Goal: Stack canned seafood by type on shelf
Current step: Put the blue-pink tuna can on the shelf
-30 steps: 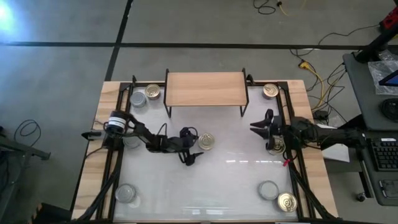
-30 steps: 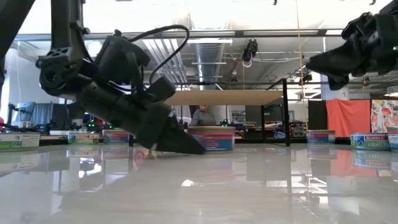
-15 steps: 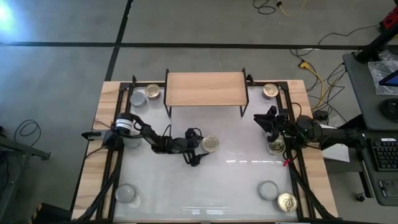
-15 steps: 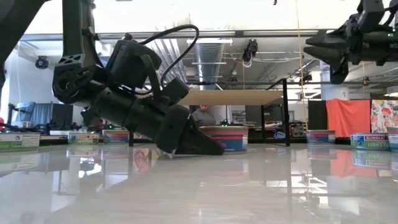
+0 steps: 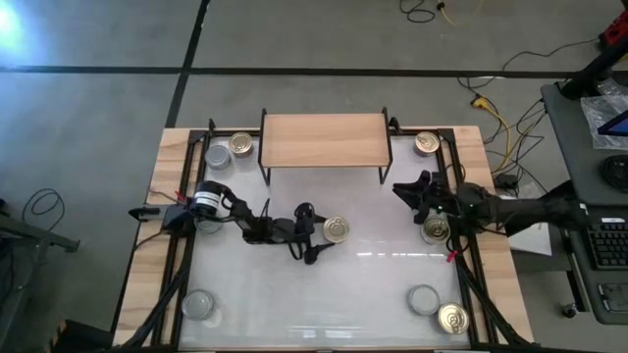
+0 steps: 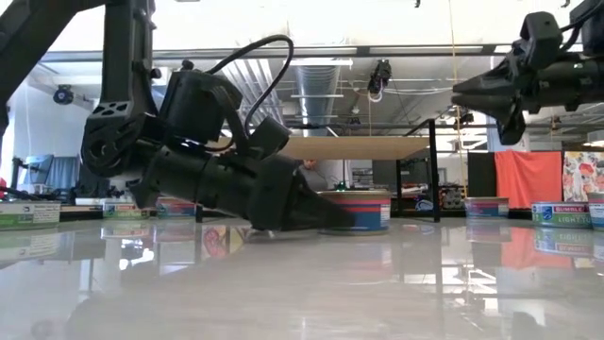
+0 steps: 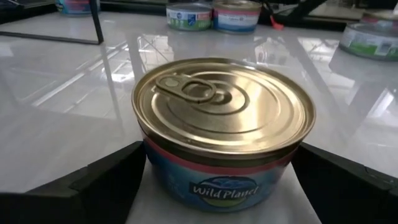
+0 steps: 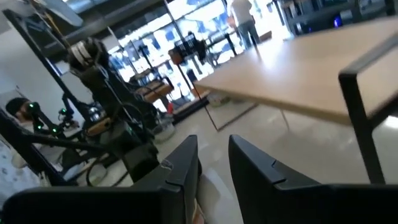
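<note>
A gold-lidded can of seafood [image 5: 337, 229] stands upright on the white table, in front of the shelf [image 5: 324, 140]. The shelf's wooden top is bare. My left gripper [image 5: 319, 233] lies low and nearly level, open, and its two fingers [image 7: 93, 186] flank the can [image 7: 224, 124]. My right gripper [image 5: 400, 189] hovers above the table near the shelf's right leg. Its fingers [image 8: 180, 168] are a narrow gap apart with nothing between them. My left gripper comes at the gold-lidded can level from the table's left, one finger along each side of the can's wall [image 7: 149, 168]. The can rests on its base, lid up. Whether the fingers touch the wall I cannot tell.
More cans stand round the table's edges: a silver one [image 5: 218, 157] and a gold one [image 5: 240, 145] at the far left, gold ones at the far right [image 5: 426, 143] and under the right arm [image 5: 435, 230], two near right [image 5: 424, 299], and one near left [image 5: 199, 305].
My left gripper has gone toward the table's right edge, tipping closer to level. The gold-lidded can has slid a little to the right with it, still upright. My right gripper has rolled about its own axis above the table.
</note>
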You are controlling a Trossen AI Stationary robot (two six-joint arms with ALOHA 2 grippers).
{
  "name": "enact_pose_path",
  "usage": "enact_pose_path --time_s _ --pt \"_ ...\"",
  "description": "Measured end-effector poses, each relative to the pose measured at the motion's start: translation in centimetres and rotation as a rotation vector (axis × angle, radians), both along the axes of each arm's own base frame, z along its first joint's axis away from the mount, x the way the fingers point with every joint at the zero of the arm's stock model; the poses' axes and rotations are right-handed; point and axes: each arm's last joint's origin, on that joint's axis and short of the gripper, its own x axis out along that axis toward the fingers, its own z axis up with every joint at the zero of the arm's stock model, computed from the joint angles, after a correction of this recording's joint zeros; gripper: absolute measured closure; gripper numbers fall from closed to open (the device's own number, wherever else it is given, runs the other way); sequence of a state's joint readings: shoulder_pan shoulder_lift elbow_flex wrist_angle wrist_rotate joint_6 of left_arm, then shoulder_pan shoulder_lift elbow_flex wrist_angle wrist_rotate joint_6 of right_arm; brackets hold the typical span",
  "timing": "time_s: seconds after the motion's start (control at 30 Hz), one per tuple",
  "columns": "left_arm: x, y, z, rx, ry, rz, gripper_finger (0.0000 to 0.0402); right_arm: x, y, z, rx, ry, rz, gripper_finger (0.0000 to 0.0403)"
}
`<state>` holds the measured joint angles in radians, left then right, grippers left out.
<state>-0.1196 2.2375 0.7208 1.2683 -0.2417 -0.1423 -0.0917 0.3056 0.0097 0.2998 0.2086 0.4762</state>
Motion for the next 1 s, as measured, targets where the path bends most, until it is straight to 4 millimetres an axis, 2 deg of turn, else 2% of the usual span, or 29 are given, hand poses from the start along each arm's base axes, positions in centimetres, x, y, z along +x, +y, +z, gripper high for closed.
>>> enact_pose_path --time_s 0.3,0.43,0.6,1.0 --pt "-0.1 0.1 -0.1 -0.013 -0.005 0.006 0.0049 1.7 0.7 -1.7 0.058 0.168 0.122 0.0339" --pt "-0.1 0.2 -0.1 -0.015 -0.006 0.011 0.0054 3.1 1.4 -1.3 0.059 0.236 0.17 0.035" --pt "-0.2 0.3 -0.1 -0.015 -0.006 0.014 0.0049 5.1 2.0 -1.2 0.056 0.343 0.203 0.0366" --pt "-0.1 0.3 -0.1 0.0 -0.003 -0.002 0.0046 10.9 2.4 -3.6 0.07 0.603 0.189 0.0393"
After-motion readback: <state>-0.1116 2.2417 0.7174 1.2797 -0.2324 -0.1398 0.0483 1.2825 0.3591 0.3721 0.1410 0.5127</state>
